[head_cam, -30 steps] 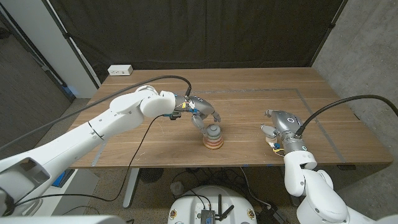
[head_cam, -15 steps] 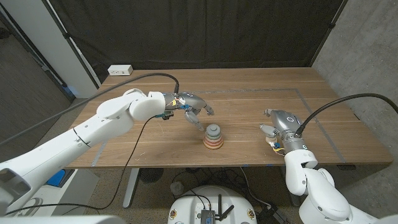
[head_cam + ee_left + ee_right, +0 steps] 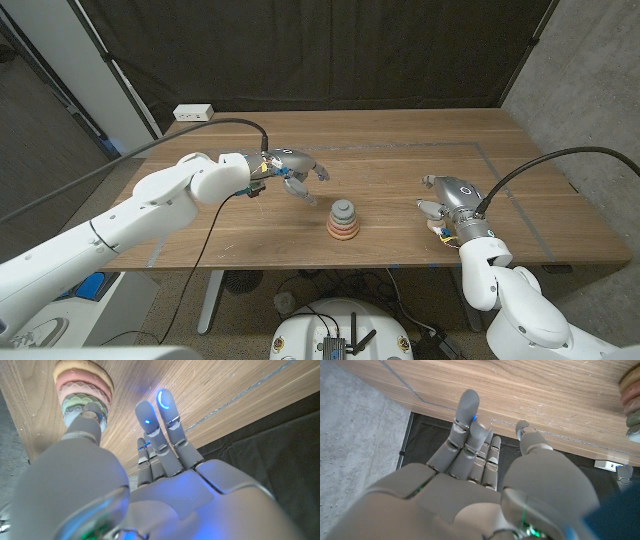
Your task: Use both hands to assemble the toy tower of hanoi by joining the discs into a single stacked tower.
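Observation:
The stacked disc tower (image 3: 342, 221) stands near the table's front middle, with orange and pink discs below and green and grey ones on top. It also shows in the left wrist view as the tower (image 3: 82, 391) past my thumb. My left hand (image 3: 296, 174) hovers up and to the left of the tower, apart from it, fingers spread and holding nothing. My right hand (image 3: 447, 205) stays at the right of the tower, well apart, fingers apart and empty. In the right wrist view my right hand (image 3: 480, 460) reaches over bare wood.
A white power strip (image 3: 194, 113) lies at the table's far left corner. A thin taped line (image 3: 505, 178) runs across the right part of the wooden table (image 3: 400, 160). Black curtains hang behind it.
My left hand has let go of the tower's top and drawn back up and to the left, its fingers closing slightly. The tower stands alone. The right hand has not moved.

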Controlling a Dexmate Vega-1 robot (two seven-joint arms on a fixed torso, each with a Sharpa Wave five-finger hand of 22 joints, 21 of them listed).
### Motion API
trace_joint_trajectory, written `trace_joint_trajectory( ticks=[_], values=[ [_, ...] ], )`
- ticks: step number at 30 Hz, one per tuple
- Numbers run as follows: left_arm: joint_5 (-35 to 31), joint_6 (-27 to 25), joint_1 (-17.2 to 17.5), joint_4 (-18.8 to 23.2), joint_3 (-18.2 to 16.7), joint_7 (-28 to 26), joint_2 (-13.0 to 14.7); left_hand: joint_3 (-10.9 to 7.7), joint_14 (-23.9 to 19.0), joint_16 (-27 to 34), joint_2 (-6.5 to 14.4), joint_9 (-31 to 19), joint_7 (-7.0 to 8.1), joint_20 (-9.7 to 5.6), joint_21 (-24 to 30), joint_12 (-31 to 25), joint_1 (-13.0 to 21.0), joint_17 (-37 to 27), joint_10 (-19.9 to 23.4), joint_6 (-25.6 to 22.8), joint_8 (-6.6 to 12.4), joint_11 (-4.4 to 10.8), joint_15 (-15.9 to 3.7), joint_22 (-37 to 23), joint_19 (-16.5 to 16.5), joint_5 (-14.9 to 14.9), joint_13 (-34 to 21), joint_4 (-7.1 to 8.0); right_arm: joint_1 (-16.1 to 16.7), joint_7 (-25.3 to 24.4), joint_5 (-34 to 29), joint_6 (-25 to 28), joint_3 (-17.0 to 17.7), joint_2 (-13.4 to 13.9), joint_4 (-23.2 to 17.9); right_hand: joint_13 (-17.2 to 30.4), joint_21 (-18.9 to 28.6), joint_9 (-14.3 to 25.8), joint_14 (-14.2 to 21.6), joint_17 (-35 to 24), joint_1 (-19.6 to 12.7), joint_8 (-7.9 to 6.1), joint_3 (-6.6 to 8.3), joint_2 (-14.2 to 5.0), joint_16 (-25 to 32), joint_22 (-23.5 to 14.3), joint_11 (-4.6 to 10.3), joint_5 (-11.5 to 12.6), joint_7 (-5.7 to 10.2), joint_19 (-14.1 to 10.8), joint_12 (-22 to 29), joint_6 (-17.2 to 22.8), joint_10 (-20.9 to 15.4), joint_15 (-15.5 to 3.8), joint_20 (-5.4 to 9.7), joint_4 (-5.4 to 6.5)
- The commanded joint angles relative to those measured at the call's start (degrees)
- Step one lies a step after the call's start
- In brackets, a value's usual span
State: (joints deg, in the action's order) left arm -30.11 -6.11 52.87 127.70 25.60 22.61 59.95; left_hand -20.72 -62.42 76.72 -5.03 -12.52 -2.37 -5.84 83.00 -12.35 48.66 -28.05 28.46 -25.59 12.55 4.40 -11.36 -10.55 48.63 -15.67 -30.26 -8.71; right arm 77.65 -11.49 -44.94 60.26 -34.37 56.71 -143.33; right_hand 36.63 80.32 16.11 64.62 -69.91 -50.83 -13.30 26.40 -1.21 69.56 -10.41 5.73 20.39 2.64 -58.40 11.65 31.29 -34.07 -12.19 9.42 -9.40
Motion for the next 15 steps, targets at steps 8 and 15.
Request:
trace_joint_trajectory(
  ticks=[8,15],
  values=[
    [2.86,-10.96,12.34,5.20,-6.90,-10.72,5.28,-0.56,-0.56,0.39,1.01,-0.05,0.11,-6.10,0.33,-0.59,0.29,-0.17,1.55,-1.28,0.31,0.38,-1.22,-0.20,0.62,0.00,-0.05,-0.37,1.21,-1.88,3.73,-2.27,2.00,2.67,-0.72,0.10,0.18,0.13,0.27,-0.16,-0.03,0.20,0.56,-0.03,0.77,-0.05,-0.18,0.42,-0.58,-0.45,-0.18,-0.42,0.23,-0.43,3.11,0.08],
    [3.98,-12.30,17.01,5.56,-9.15,-16.58,5.99,-0.93,-0.66,0.50,1.31,-0.07,0.39,-6.14,0.34,-0.69,1.09,-0.23,2.20,-1.61,0.25,0.62,-1.23,-0.21,0.60,-0.22,0.04,-0.69,1.74,-2.65,4.15,-2.26,2.10,3.06,-1.09,0.06,-0.02,0.15,-0.24,0.07,0.10,0.09,0.68,0.17,0.58,0.00,-0.26,0.47,-0.37,-0.22,-0.42,-0.15,1.02,-0.42,3.11,0.06]
  ],
)
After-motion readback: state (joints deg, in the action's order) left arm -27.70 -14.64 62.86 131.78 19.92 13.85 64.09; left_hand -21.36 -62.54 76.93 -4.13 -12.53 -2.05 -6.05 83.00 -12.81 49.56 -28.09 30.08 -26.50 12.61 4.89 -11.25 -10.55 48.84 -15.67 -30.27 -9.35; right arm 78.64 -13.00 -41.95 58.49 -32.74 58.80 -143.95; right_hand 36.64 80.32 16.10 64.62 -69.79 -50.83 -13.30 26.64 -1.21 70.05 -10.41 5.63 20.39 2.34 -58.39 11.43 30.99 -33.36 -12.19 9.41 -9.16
